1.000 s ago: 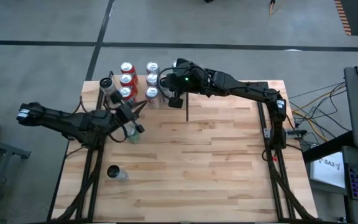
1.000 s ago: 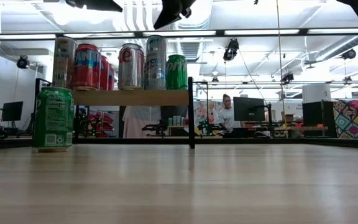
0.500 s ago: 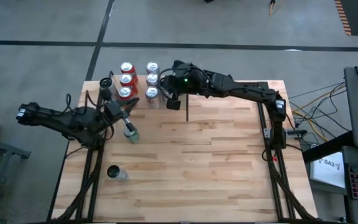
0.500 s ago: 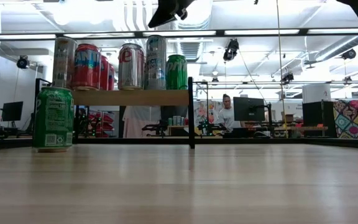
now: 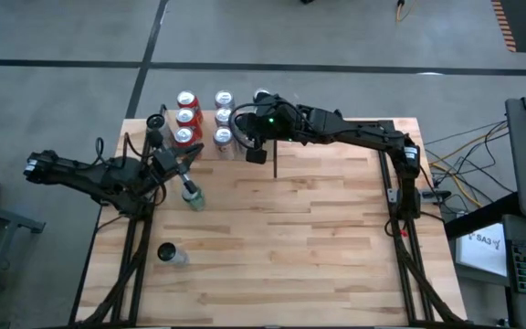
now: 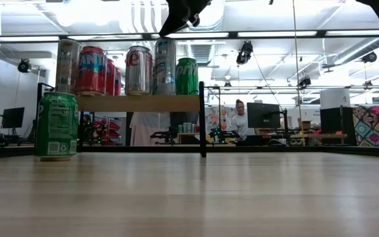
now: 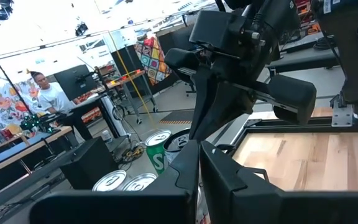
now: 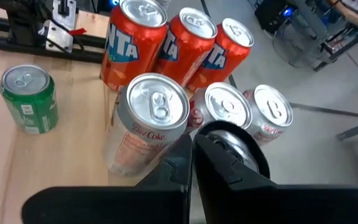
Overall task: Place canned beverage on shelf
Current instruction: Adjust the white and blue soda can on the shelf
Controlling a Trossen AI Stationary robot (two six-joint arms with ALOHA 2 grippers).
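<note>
While both jaws are fully closed and empty, the green can (image 5: 193, 196) stands on the bench (image 5: 318, 238). Open the left gripper (image 5: 183, 173) before descending. Grip mid-body, then lift above the shelf (image 6: 140, 103).

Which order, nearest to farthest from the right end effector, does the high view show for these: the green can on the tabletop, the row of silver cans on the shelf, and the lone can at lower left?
1. The row of silver cans: on the shelf, right beside the right end effector.
2. The green can: on the tabletop, left of centre.
3. The lone can: lower left, farthest off.
</note>
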